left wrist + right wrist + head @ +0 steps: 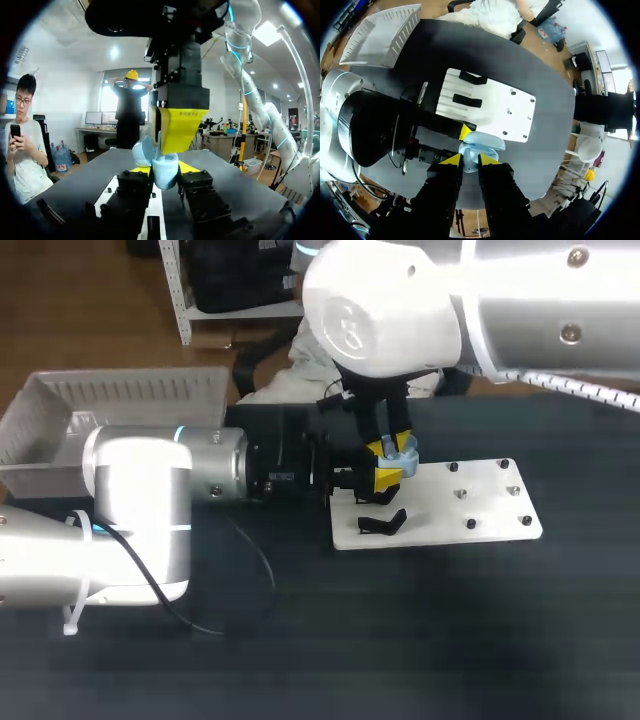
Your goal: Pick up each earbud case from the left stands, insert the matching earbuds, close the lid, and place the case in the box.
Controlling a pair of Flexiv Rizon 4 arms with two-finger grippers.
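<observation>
A light blue earbud case [166, 175] sits between the yellow-tipped fingers of my left gripper [164, 169], which is shut on it, above the far left corner of the white board [440, 505]. Its lid [142, 152] stands open to one side. My right gripper [469, 160] comes straight down onto the case's open top, shut on a small pale blue earbud [469, 164] that touches the case [482, 145]. In the head view both grippers meet at the case [404, 451], and the right arm hides much of it.
Two black stands [468, 101] on the board's left part are bare, and one [382, 523] lies just in front of the grippers. Small pegs [470, 523] dot the board's right half. A white slatted box [60, 415] stands at the table's far left.
</observation>
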